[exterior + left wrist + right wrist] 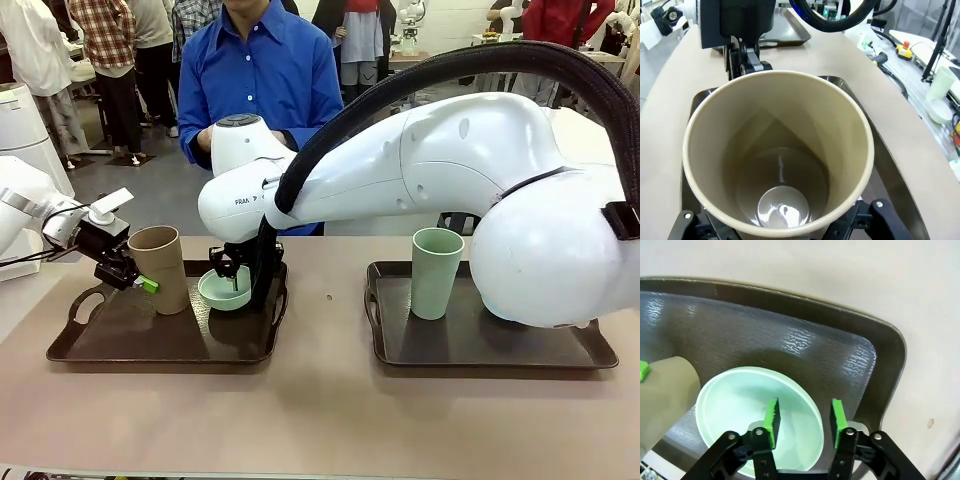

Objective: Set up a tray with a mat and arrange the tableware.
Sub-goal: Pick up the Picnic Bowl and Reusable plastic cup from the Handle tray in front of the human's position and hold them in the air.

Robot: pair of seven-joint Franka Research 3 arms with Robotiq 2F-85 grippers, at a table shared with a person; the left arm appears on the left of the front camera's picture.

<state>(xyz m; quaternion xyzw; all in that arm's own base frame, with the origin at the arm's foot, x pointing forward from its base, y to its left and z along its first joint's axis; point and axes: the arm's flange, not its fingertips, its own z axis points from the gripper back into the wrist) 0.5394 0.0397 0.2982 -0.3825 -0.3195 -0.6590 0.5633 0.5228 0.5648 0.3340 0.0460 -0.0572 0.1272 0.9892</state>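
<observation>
Now, left fingers [148,286] wide round tan cup [160,262], right fingers [772,421] narrow over green bowl [740,400] edge, lower left; cannot tell if squeezing.

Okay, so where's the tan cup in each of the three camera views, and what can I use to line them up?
Front view: tan cup, left side, standing on the dark tray there.
Left wrist view: centre, seen down its open mouth.
Right wrist view: left edge, just its side.
Shared landmark: that dark tray under it.
</observation>
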